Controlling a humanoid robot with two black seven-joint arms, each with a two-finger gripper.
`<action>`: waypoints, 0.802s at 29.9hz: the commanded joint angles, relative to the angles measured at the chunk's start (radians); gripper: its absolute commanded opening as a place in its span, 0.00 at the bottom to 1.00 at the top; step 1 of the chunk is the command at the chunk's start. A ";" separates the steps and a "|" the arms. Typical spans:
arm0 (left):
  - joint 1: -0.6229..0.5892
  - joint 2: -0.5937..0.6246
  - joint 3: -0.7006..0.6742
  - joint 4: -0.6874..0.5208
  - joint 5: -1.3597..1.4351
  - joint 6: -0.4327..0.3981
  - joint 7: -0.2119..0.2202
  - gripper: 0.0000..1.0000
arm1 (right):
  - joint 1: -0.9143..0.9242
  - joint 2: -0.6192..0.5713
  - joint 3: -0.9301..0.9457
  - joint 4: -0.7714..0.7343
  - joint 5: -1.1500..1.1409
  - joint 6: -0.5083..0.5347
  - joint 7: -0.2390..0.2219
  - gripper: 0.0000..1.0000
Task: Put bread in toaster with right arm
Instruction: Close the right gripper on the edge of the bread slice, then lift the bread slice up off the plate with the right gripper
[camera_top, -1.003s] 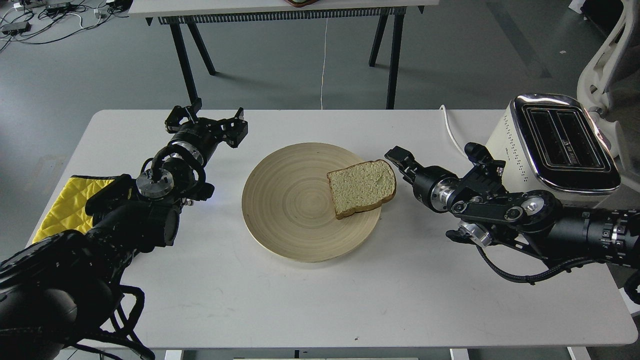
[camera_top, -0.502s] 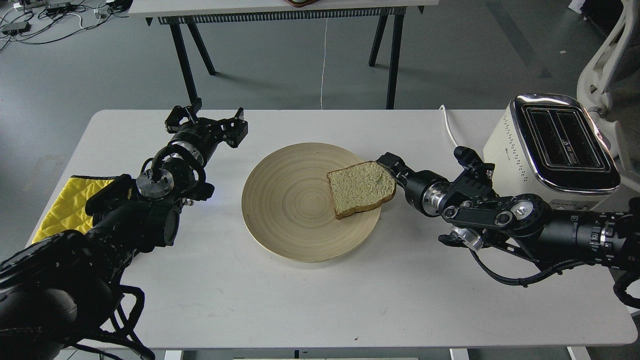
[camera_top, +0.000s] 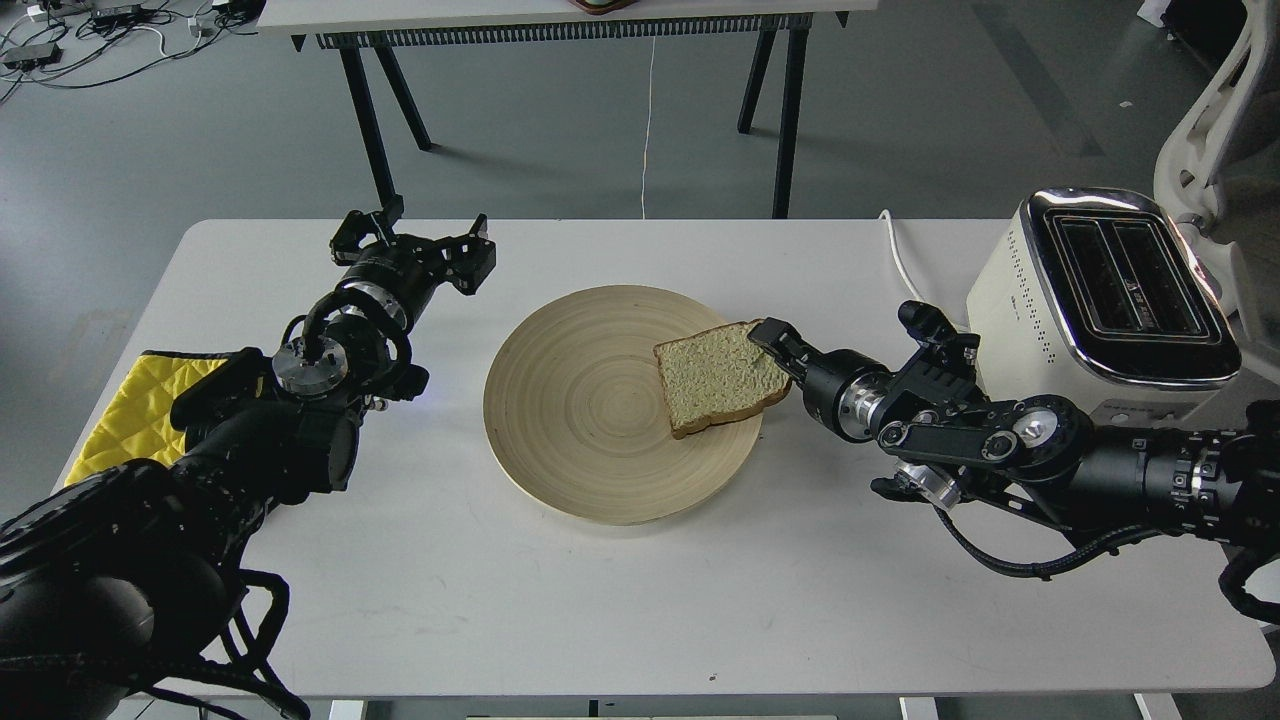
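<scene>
My right gripper (camera_top: 768, 338) sits at the top right edge of the bread (camera_top: 722, 377), one dark finger (camera_top: 772, 336) lying over the crust; I can't tell how far the fingers are spread or whether they grip. The slice, pale tan with a brown crust, lies flat on the right side of the round wooden plate (camera_top: 580, 400). My left gripper (camera_top: 412, 236) hovers wide open, holding nothing, well left of the plate. Behind my right wrist stands the cream toaster (camera_top: 1110, 290), slots dark; its slot markings aren't readable.
</scene>
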 joint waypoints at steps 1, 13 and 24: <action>0.000 0.000 0.000 0.000 0.000 0.000 0.000 1.00 | -0.002 -0.001 0.003 -0.001 -0.005 0.000 -0.001 0.46; 0.000 0.000 0.000 0.000 0.000 0.000 0.000 1.00 | 0.000 -0.002 0.014 0.000 -0.003 0.001 -0.001 0.28; 0.000 0.000 0.000 0.000 0.000 0.000 0.000 1.00 | 0.018 -0.005 0.031 0.012 -0.003 0.000 -0.001 0.22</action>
